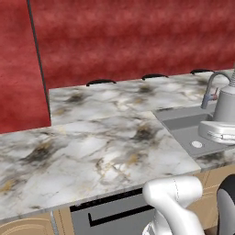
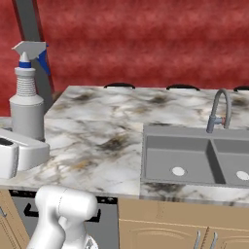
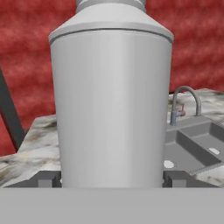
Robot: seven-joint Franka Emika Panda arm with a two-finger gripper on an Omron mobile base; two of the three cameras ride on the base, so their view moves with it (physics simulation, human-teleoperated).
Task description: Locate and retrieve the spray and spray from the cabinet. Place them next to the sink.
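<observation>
Above the marble counter (image 2: 107, 141), left of the sink (image 2: 194, 160), the gripper (image 3: 111, 179) clamps an upright grey spray bottle (image 3: 111, 100).

pale-grey spray bottle (image 3: 111, 105) stood upright, close up, between the two dark fingertips (image 3: 48, 179), one at each side of its base; contact not discernible. behind: red wall (image 3: 26, 57), marble counter (image 3: 37, 144), grey sink (image 3: 192, 146) with curved faucet (image 3: 183, 105) at right. dark vertical strip (image 3: 8, 113) at left.
</observation>
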